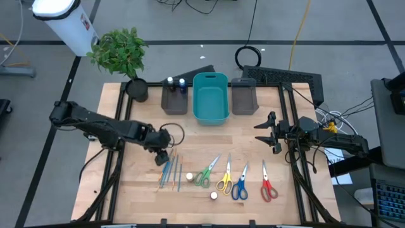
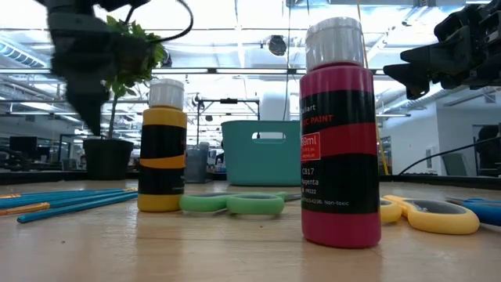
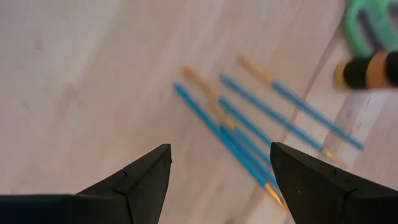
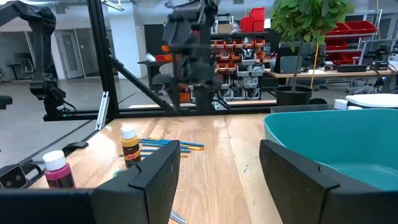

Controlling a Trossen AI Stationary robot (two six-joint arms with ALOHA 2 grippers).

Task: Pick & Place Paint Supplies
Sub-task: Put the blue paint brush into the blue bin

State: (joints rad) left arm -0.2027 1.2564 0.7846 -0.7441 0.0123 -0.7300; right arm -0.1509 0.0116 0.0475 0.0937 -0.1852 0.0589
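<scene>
My left claw (image 1: 162, 155) hangs part open and empty just above the upper ends of the blue brushes (image 1: 169, 172), which lie side by side on the bench (image 1: 126, 183) with their long axes running away from the claw toward the bench's near edge; my left arm is far nearer to them than my right claw (image 1: 271, 134), which waits open and empty across the bench. Of the writing, the magenta bottle (image 2: 340, 133) reads "PAINT", "Magenta" and "non-toxic"; the yellow bottle (image 2: 163, 147) shows nothing I can read.
</scene>
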